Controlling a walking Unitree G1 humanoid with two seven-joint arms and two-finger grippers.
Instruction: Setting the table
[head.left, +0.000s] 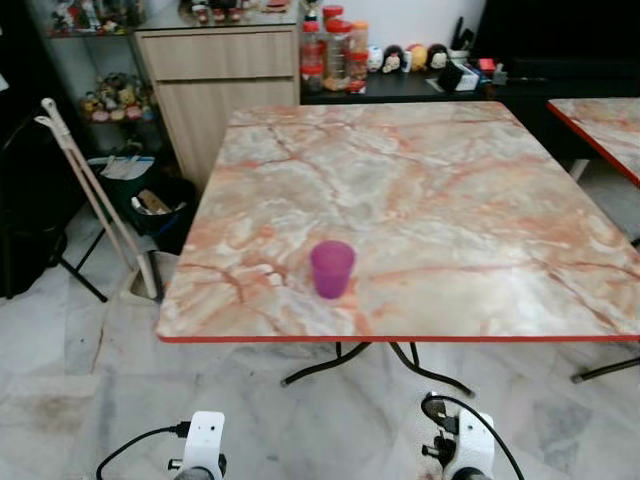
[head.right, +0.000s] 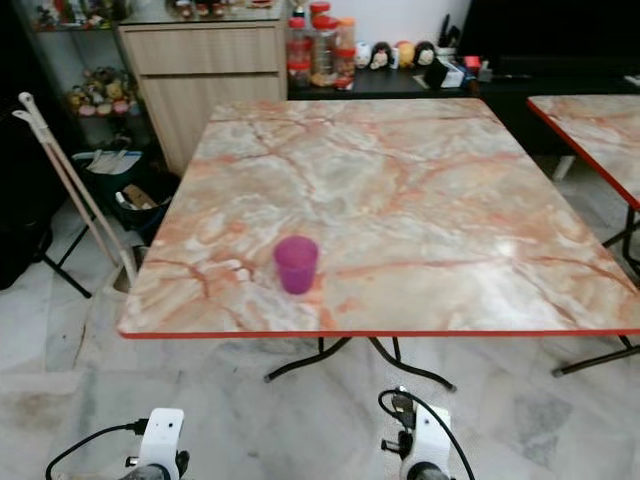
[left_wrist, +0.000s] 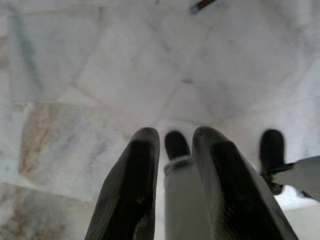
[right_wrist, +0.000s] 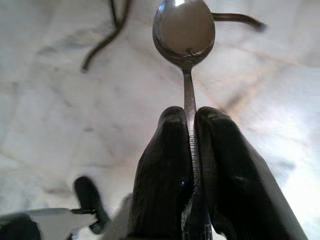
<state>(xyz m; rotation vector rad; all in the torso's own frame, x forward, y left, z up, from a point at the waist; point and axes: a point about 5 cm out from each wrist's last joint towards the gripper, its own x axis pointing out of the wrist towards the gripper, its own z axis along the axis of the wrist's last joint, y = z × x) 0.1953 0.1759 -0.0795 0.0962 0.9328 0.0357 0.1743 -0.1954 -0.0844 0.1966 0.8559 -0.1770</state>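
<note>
Steel spoon (right_wrist: 184, 35) sits clamped in the right gripper (right_wrist: 192, 116), low over the floor; it should land flat beside the purple cup (head.left: 332, 268) on the table (head.left: 450, 200). The left gripper (left_wrist: 172, 145) seems empty, slightly parted.

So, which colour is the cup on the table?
The cup is purple, slightly see-through; the left eye view shows it best, near the table's front edge.

Glossy marble table (head.left: 450, 200), shiny metal spoon (right_wrist: 184, 30)

Right hand (right_wrist: 192, 120) clamped on spoon (right_wrist: 185, 35) — left hand (left_wrist: 172, 145) slightly parted.
</note>
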